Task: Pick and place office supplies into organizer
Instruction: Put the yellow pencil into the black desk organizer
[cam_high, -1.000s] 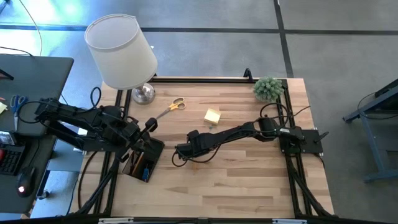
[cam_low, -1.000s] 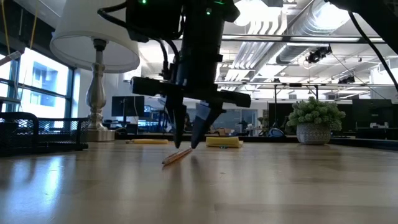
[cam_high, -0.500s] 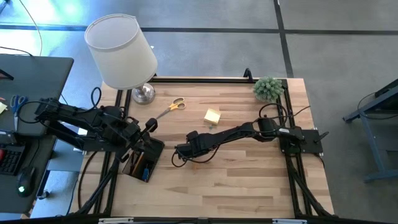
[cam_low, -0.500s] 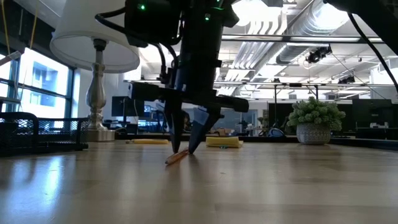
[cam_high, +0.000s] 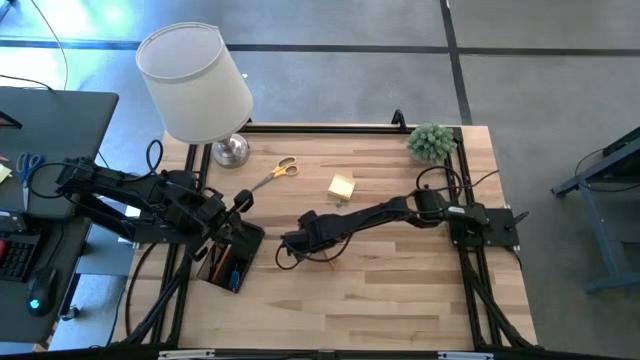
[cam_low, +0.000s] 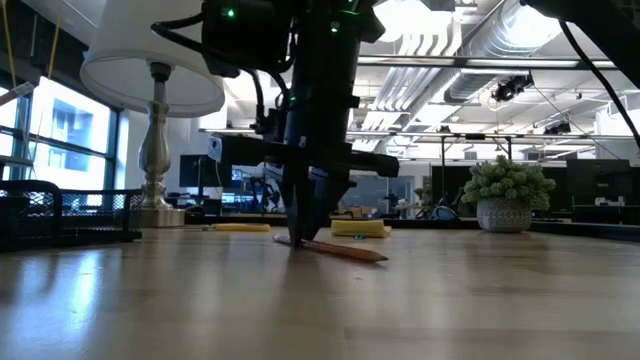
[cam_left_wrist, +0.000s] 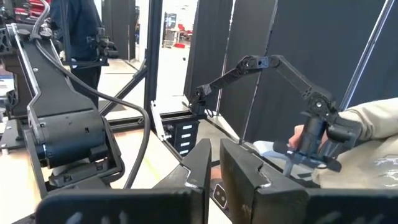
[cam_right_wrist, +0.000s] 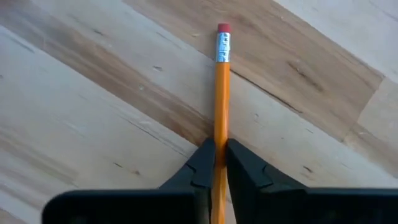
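A yellow wooden pencil (cam_right_wrist: 222, 93) with a red eraser lies on the wooden table near its middle, and my right gripper (cam_right_wrist: 217, 167) is shut on it, pointing steeply down (cam_low: 303, 238). My left gripper (cam_left_wrist: 219, 171) hangs shut and level above the black organizer (cam_high: 230, 260) at the table's left edge, touching nothing. Yellow-handled scissors (cam_high: 276, 171) and a yellow sticky-note pad (cam_high: 341, 186) lie flat on the table farther back. My right gripper pinches the pencil's shaft (cam_right_wrist: 219, 140) between its two fingers, on the part away from the eraser end. The fingers (cam_right_wrist: 202, 163) come from above, pointing steeply down, one on each side of the shaft. The pencil (cam_low: 345, 250) lies nearly flat on the table.
A white-shaded lamp (cam_high: 195, 85) stands at the far left corner and a small green plant (cam_high: 431, 141) at the far right corner. A black frame rail (cam_high: 320, 128) runs along the table's far edge. A person's sleeve (cam_left_wrist: 373, 124) shows beyond the table.
My right gripper has shut on the pencil, rolling a little about its own axis while staying in place. The pencil has turned about on the table: in the low view it pointed toward the camera before and now lies crosswise, reaching out to the right of the fingers.
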